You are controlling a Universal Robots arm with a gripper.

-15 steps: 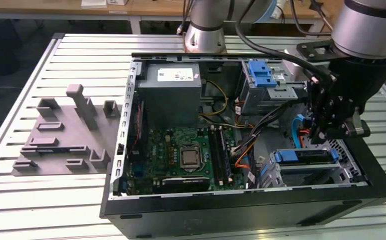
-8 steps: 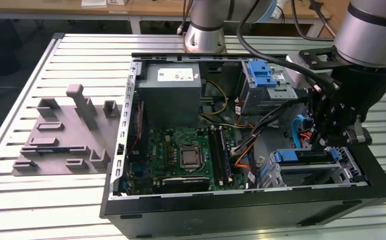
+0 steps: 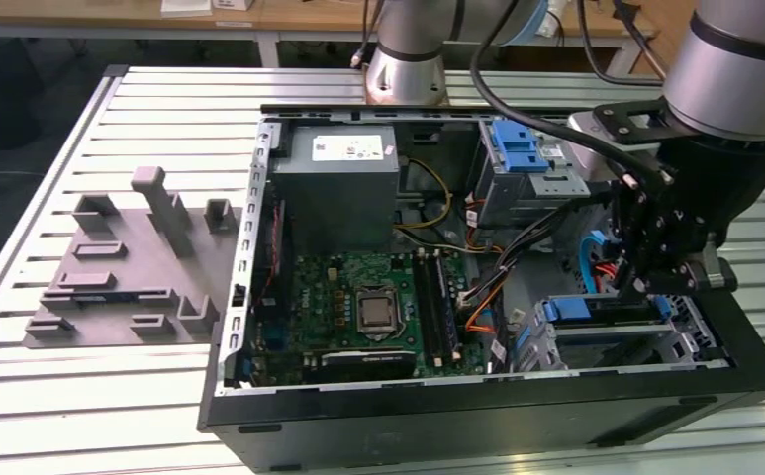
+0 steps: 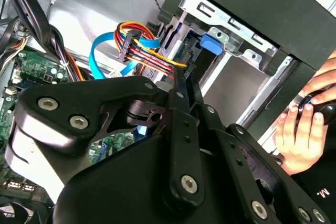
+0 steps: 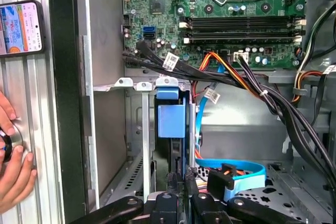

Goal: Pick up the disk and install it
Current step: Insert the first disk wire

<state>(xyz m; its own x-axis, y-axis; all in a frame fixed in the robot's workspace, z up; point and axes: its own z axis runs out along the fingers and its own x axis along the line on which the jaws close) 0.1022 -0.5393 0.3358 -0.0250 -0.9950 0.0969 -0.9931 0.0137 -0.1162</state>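
Note:
The disk [image 5: 171, 120] stands edge-on in a slot of the metal drive cage [image 5: 136, 84], its blue plastic rail facing the first wrist view. In the second wrist view, the disk's blue rail end [image 4: 210, 43] sits at the cage mouth. My gripper [image 5: 180, 178] is right behind the disk with its black fingers close together, and most likely something thin is between them. In the second wrist view the gripper [image 4: 186, 74] points at the rail end. In the exterior view the gripper [image 3: 633, 289] reaches down into the open computer case, just above the disk [image 3: 580, 310] in the near right corner.
Blue, orange and black cables [image 5: 231, 169] run close beside the cage. The motherboard [image 3: 355, 307] and the grey power-supply box [image 3: 342, 188] fill the case's other side. A person's hand [image 5: 10, 166] and a phone [image 5: 20, 27] rest on the table outside the case wall. A grey fixture [image 3: 132, 262] lies at the exterior view's left.

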